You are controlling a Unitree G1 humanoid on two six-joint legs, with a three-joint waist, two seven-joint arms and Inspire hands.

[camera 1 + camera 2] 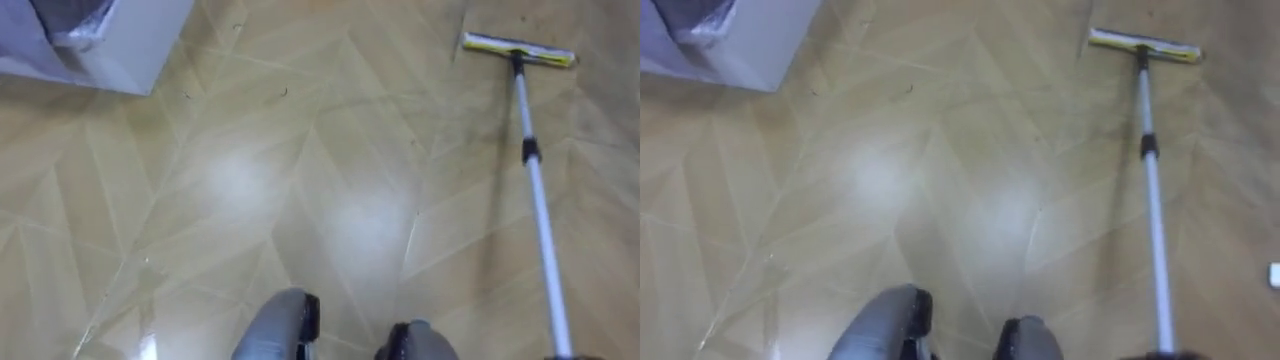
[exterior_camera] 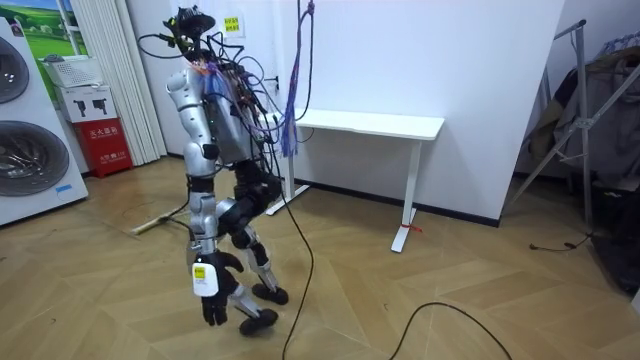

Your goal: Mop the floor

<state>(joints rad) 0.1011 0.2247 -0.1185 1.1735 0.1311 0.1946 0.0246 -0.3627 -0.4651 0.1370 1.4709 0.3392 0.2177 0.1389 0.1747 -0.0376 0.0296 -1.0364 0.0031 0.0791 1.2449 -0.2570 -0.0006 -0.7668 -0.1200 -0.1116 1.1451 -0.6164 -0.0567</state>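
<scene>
The mop slants across the floor on the right, its head at the far end. The left hand hangs low, seemingly relaxed and empty. What holds the pole's near end cannot be told. Most of the mopping probably remains.

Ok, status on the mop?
Left robot hand hangs open. Mop head on floor, ahead right. Box ahead left, clear of it.
</scene>
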